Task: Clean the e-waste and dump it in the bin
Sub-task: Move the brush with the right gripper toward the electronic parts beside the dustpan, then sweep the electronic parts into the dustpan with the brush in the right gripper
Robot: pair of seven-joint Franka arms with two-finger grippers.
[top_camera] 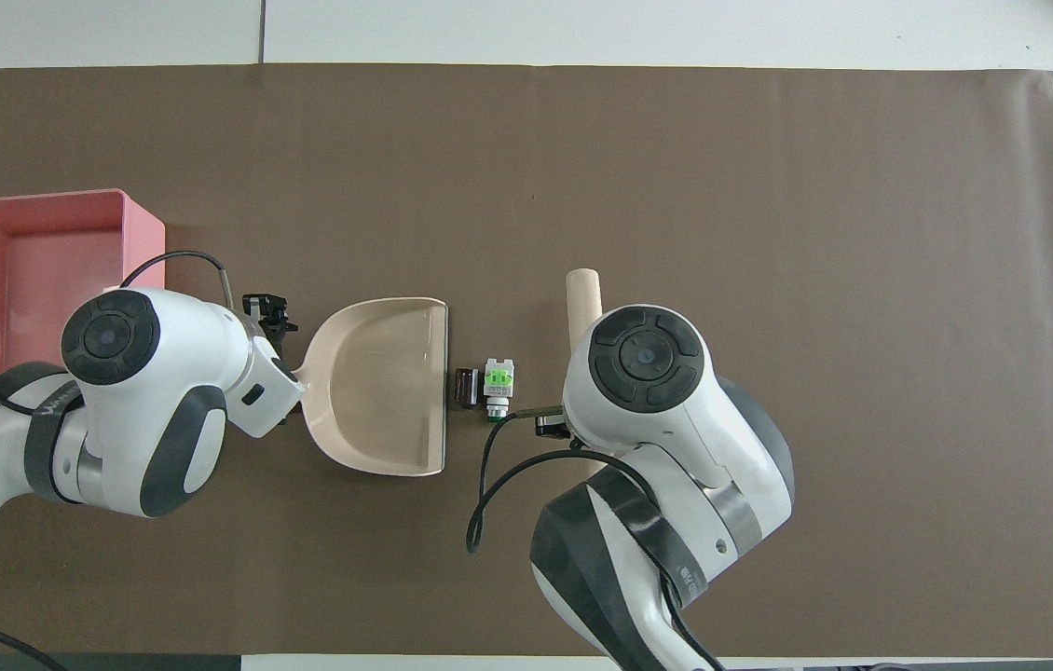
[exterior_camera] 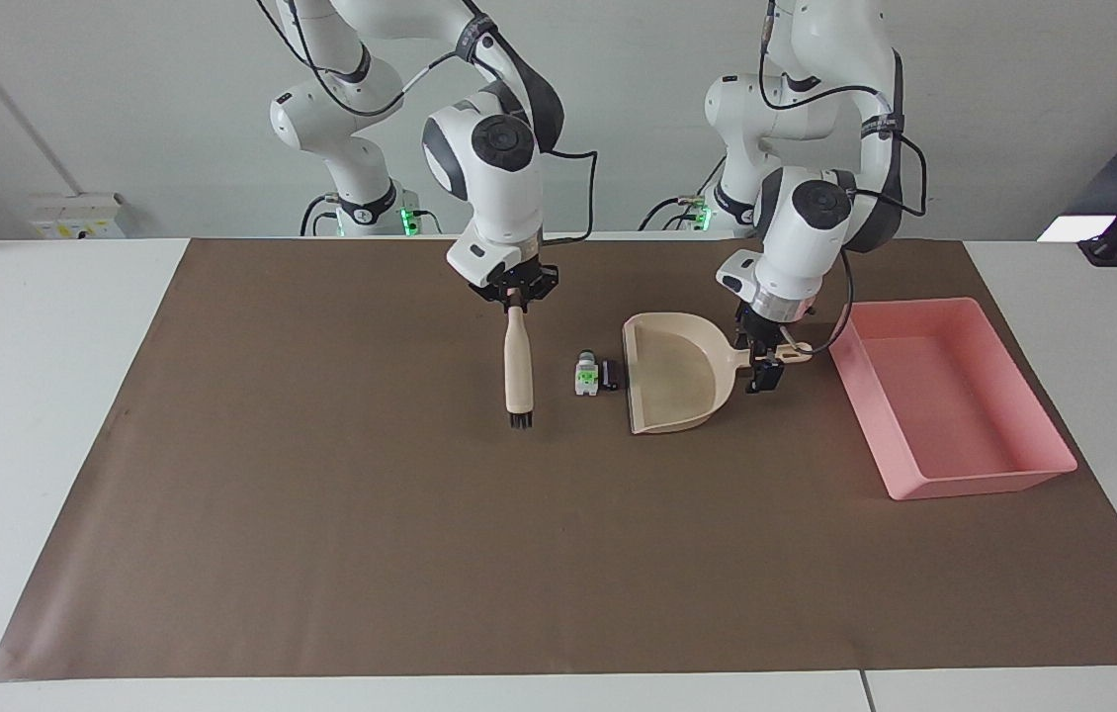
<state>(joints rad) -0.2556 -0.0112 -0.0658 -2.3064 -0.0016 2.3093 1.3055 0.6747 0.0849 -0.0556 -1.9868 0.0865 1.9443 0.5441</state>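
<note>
Reading the facing view across from the right arm's end: your right gripper (exterior_camera: 516, 297) hangs over the brown mat (exterior_camera: 321, 514), fingers clamped on the top of the brush handle. The brush (exterior_camera: 519, 366) is held roughly level, bristles down, close to the mat; whether they touch it you cannot tell.

Next, the e-waste lies on the mat: the white-grey piece (exterior_camera: 586, 375) with green marks, then the small black block (exterior_camera: 609, 374) just beside it, the block just beside the open lip of the dustpan (exterior_camera: 669, 376).

The dustpan rests flat on the mat, handle pointing toward the left arm's end. Your left gripper (exterior_camera: 767, 365) sits at that handle, one finger on each side of it; whether they press on it you cannot tell.

The bin (exterior_camera: 954, 475) stands on the mat at the left arm's end, apart from the dustpan.
</note>
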